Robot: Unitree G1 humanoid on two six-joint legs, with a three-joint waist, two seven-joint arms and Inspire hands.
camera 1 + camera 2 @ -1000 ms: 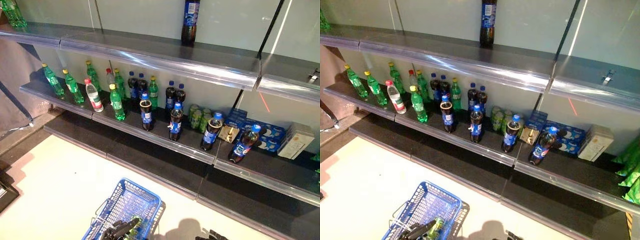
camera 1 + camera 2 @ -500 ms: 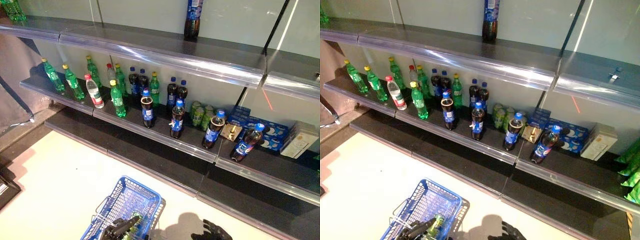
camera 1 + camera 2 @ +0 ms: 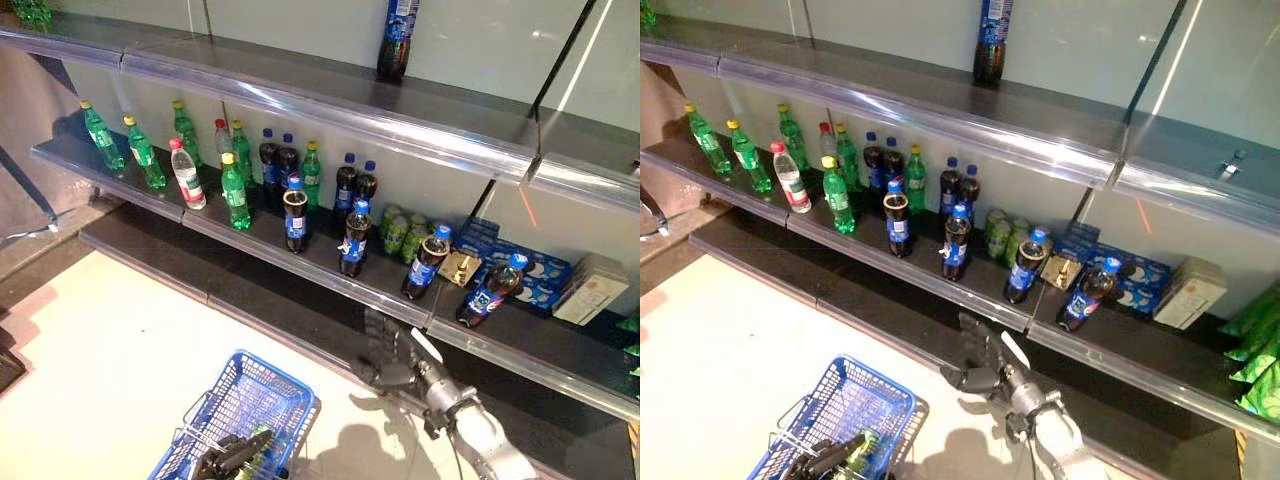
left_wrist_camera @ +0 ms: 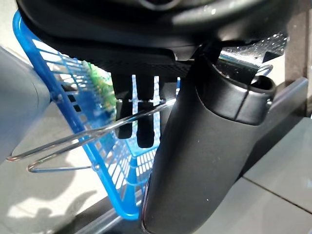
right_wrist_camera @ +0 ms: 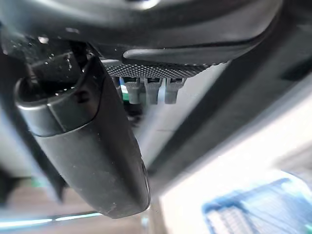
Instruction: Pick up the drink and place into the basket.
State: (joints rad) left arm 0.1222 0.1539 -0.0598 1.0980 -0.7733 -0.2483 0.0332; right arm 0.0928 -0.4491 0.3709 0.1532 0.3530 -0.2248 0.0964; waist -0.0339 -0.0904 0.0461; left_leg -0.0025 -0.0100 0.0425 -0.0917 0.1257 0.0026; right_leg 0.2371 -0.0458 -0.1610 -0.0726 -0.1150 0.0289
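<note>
My right hand [image 3: 978,358] is raised in front of the shelves, its fingers [image 3: 385,335] spread straight and holding nothing, just below the front edge of the middle shelf [image 3: 330,270] where the drinks stand. Nearest above it I see a row of dark cola bottles with blue caps: one [image 3: 351,239] up and to its left, one [image 3: 425,263] almost straight above, and one [image 3: 490,290] further right that leans over. Green bottles [image 3: 234,191] and a clear water bottle [image 3: 186,175] stand further left on the same shelf. My left hand [image 3: 232,455] is low at the near edge, its fingers curled round the wire handle [image 4: 97,134] of the blue basket [image 3: 240,385], which hangs above the pale floor [image 3: 110,350]. A green bottle [image 3: 868,447] already lies inside the basket beside that hand.
</note>
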